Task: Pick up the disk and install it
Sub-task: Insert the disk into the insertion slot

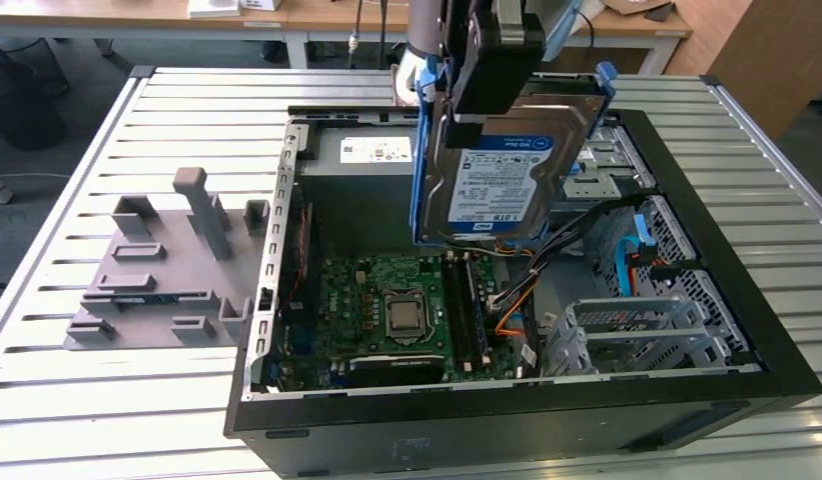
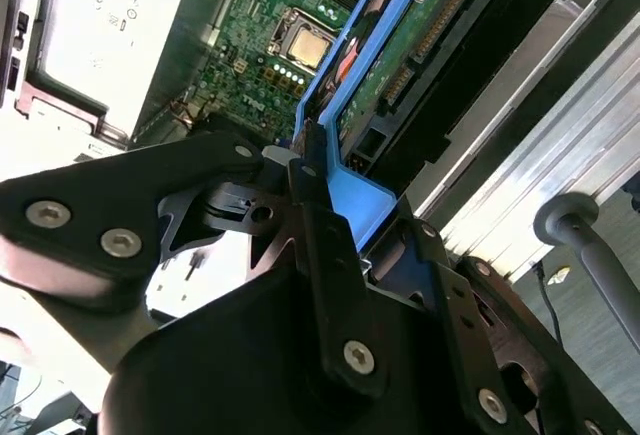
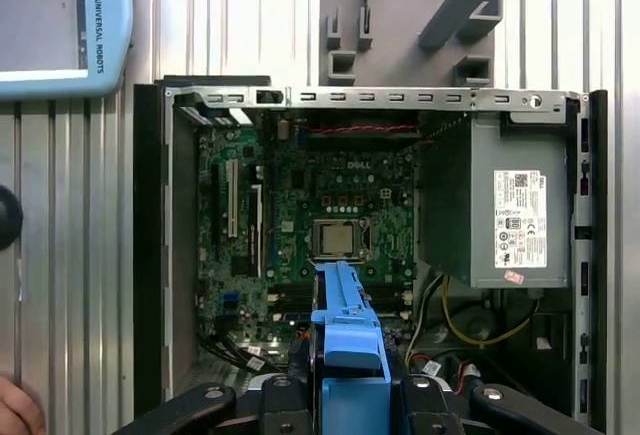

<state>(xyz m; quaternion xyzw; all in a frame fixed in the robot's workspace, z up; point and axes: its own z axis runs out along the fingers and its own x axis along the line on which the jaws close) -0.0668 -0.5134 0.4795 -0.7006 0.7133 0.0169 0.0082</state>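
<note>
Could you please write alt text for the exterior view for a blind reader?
The gripper holds the disk, in its blue carrier, roughly upright above the open computer case. The case lies on a slatted metal table, with a grey fixture at the exterior view's left.

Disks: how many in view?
1. The disk hangs in the gripper over the motherboard in the open case. Others may be hidden in the drive bay.

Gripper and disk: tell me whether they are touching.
Touching. In the second wrist view the gripper clamps the disk by its blue carrier frame, with no gap.
</note>
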